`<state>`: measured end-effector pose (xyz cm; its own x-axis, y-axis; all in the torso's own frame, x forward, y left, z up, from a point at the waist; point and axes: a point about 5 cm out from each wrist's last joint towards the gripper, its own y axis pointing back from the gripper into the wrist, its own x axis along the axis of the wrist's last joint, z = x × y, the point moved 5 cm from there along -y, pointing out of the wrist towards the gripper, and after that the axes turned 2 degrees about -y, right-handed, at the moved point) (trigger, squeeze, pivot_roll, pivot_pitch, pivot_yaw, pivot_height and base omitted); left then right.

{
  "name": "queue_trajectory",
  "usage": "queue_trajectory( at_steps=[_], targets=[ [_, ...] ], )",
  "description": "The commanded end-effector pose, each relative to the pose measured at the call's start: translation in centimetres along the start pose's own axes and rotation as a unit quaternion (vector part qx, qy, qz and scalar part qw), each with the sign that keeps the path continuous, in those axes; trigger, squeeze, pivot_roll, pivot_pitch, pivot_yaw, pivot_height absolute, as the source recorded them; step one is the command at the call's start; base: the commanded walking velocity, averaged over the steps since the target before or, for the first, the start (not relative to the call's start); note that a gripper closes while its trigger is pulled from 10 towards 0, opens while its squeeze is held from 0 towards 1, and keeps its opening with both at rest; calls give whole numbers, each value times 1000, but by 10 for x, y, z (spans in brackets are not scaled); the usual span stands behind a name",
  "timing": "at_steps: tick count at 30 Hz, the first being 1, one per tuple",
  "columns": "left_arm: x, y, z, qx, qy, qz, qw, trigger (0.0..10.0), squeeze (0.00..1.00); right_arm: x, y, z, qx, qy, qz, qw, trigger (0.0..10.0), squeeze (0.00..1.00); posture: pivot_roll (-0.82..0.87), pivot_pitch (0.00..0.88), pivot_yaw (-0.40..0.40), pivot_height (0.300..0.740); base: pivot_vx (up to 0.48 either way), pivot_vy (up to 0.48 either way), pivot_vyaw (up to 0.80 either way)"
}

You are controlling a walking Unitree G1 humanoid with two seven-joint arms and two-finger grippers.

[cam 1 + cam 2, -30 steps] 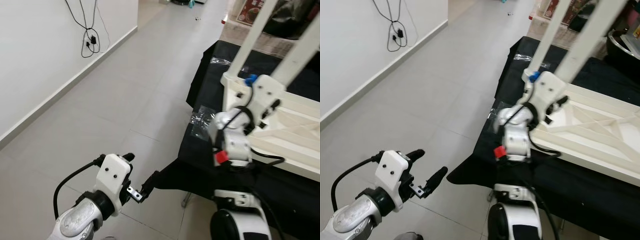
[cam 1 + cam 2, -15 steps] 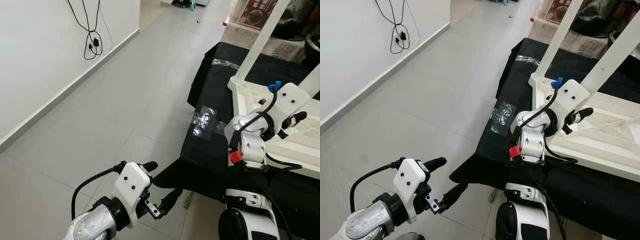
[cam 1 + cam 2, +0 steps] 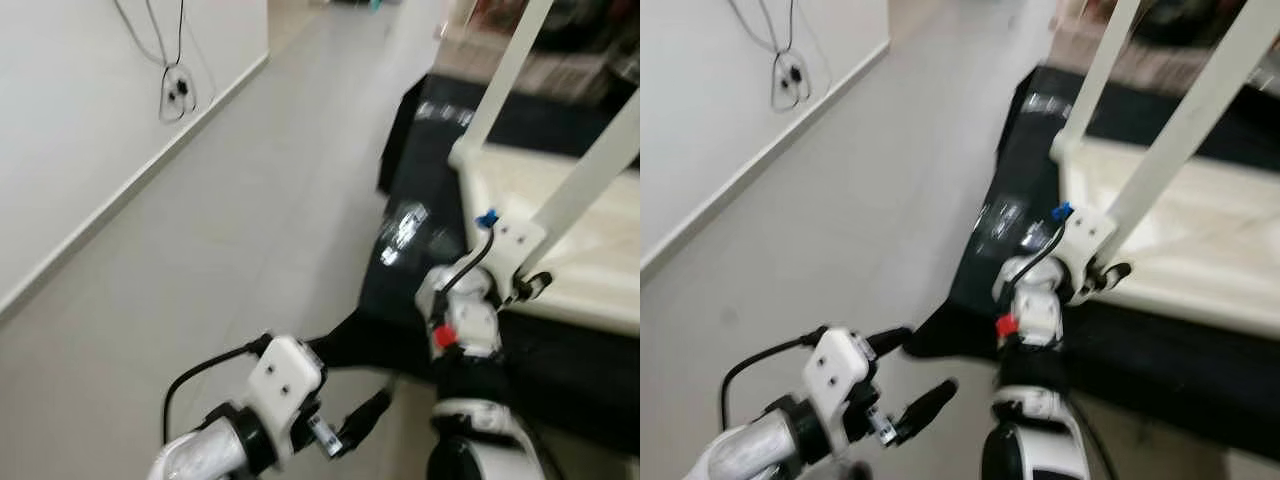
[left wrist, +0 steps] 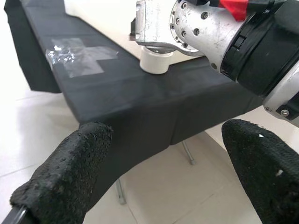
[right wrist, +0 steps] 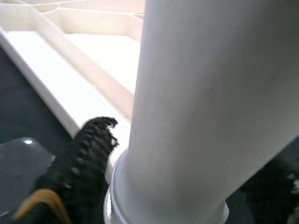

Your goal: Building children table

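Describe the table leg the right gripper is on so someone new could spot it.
Start at the black-draped table, where an upturned white tabletop lies. Two white legs rise from it. The near leg, at the front corner, has the right gripper around its base; the far leg stands free.

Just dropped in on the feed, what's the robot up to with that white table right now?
The upturned white children's table lies on a black cloth-covered surface, legs pointing up. The right gripper is open around the near table leg close to its base. The left gripper hangs open over the floor beside the cloth's edge, holding nothing. The head views are blurred.
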<state>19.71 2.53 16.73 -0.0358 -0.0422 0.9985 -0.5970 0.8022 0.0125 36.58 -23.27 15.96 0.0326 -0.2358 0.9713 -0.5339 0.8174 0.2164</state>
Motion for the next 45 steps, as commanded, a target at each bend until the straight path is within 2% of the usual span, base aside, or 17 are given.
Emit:
queue_trajectory(
  at_steps=[1, 5, 6, 9, 14, 27, 30, 38, 45],
  targets=[
    [-5, 1, 4, -5, -3, -9, 1000, 10000, 0, 0, -6, 6, -3, -14, -10, 1000, 10000, 1000, 164, 147, -82, 740, 0, 0, 0],
    [-6, 0, 3, -1, -4, -10, 1000, 10000, 0, 5, -4, 7, -11, -11, 8, 1000, 10000, 1000, 160, 147, -83, 740, 0, 0, 0],
    [-6, 0, 3, 0, -4, -11, 1000, 10000, 0, 4, -3, 3, 0, -16, 2, 1000, 10000, 0, 159, 148, -83, 740, 0, 0, 0],
    [-7, 1, 2, 2, -4, -11, 1000, 10000, 0, 4, 0, -1, 14, -20, 0, 1000, 10000, 0, 160, 147, -83, 740, 0, 0, 0],
    [-9, 0, 0, 5, -4, -13, 1000, 10000, 0, -8, 16, -13, 70, -21, -25, 997, 10000, 0, 158, 144, -82, 740, 0, 0, 0],
    [-10, 0, -1, 9, -7, -13, 1000, 10000, 0, -19, 41, -20, 131, -10, -50, 990, 10000, 0, 156, 141, -83, 740, 0, 0, 0],
    [-10, 0, -1, 9, -7, -13, 1000, 10000, 0, -19, 42, -20, 134, -9, -50, 990, 10000, 0, 156, 141, -83, 740, 0, 0, 0],
    [-13, 0, -2, 9, -8, -15, 1000, 10000, 0, -29, 61, -14, 183, 9, -77, 980, 10000, 0, 147, 130, -80, 740, 0, 0, 0],
    [-14, -1, -3, 9, -10, -16, 1000, 10000, 0, -33, 68, -11, 213, 27, -87, 973, 10000, 0, 145, 121, -82, 740, 0, 0, 0]
  ],
)
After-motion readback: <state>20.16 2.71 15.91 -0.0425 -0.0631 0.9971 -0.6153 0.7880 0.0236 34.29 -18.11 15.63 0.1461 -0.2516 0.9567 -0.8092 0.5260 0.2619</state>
